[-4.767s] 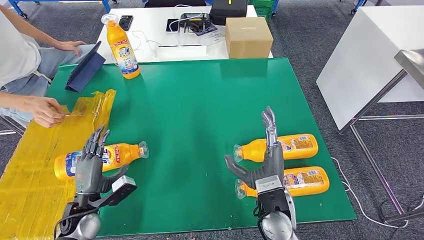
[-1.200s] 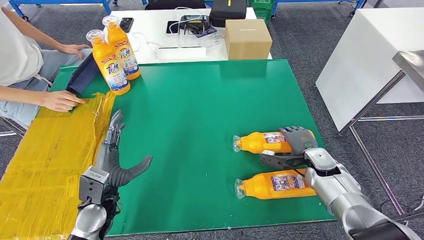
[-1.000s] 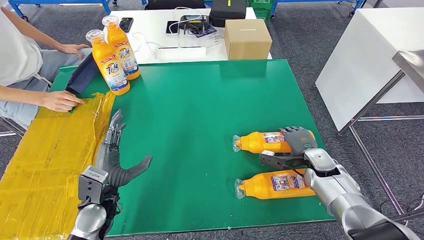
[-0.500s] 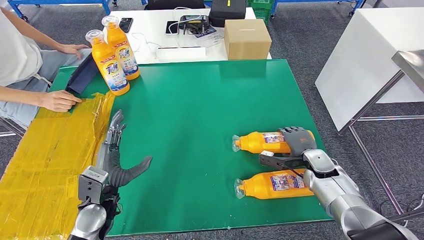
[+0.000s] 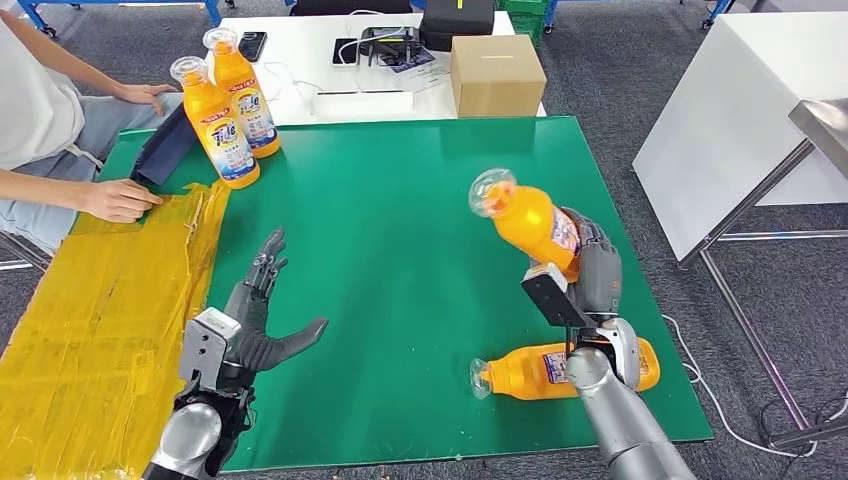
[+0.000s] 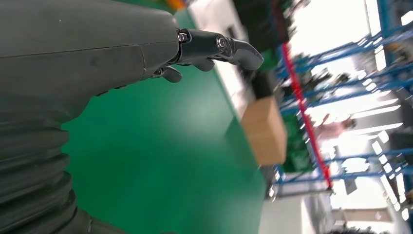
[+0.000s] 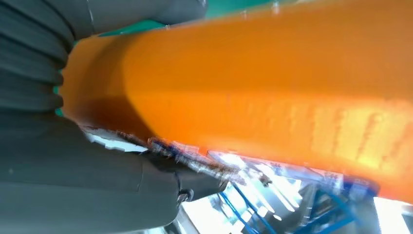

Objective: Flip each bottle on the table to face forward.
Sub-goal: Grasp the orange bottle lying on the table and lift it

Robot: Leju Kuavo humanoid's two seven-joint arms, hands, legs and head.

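A green table [image 5: 400, 200] spans most of the head view, with a yellow taped sheet [image 5: 90, 320] covering its left side and a white table [image 5: 330, 60] just behind it carrying a cardboard box [image 5: 497, 72]. A person's hand [image 5: 118, 200] rests on the far end of the yellow sheet.

The right hand [image 5: 595, 275] grips a held bottle [image 5: 530, 222] lifted clear of the table, tilted with its cap up and toward the left; in the right wrist view its orange body [image 7: 272, 87] sits tight against the palm, though blur makes the label hard to read. A lying bottle [image 5: 560, 368] rests on its side near the table's front right edge, cap pointing left, just below that arm.

Two standing bottles [image 5: 230, 110] are upright and touching at the far left corner, labels facing forward.

The left hand [image 5: 262, 320] hovers high over the green surface with its fingers [image 6: 219, 46] spread and nothing in it.
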